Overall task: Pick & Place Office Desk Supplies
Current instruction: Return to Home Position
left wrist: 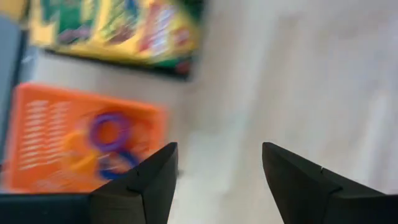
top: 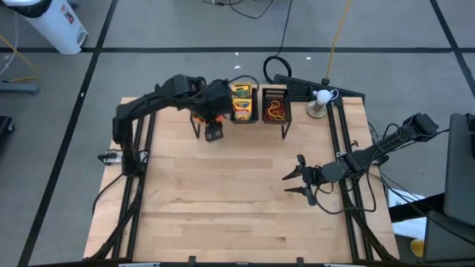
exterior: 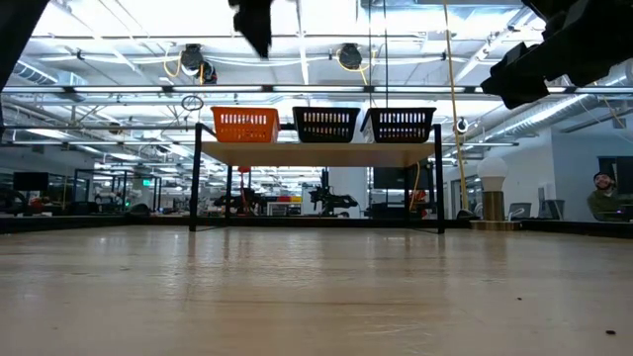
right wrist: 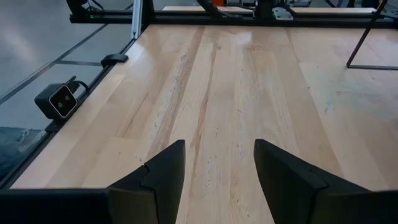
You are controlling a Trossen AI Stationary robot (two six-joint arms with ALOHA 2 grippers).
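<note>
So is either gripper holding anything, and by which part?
Nothing is held. The left gripper is open near the orange tray; the right gripper is open over the table.

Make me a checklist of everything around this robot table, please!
Surface: wooden table, light planks.
Job's things: orange tray, middle black tray with crayon boxes, end black tray with rubber bands, all on the shelf.
Clutter: white-topped stand at the back corner.
Hands: left hand open, raised by the orange tray; right hand open, over the table.
Cables: black loop behind the table.
Surroundings: grey floor; person far off.
</note>
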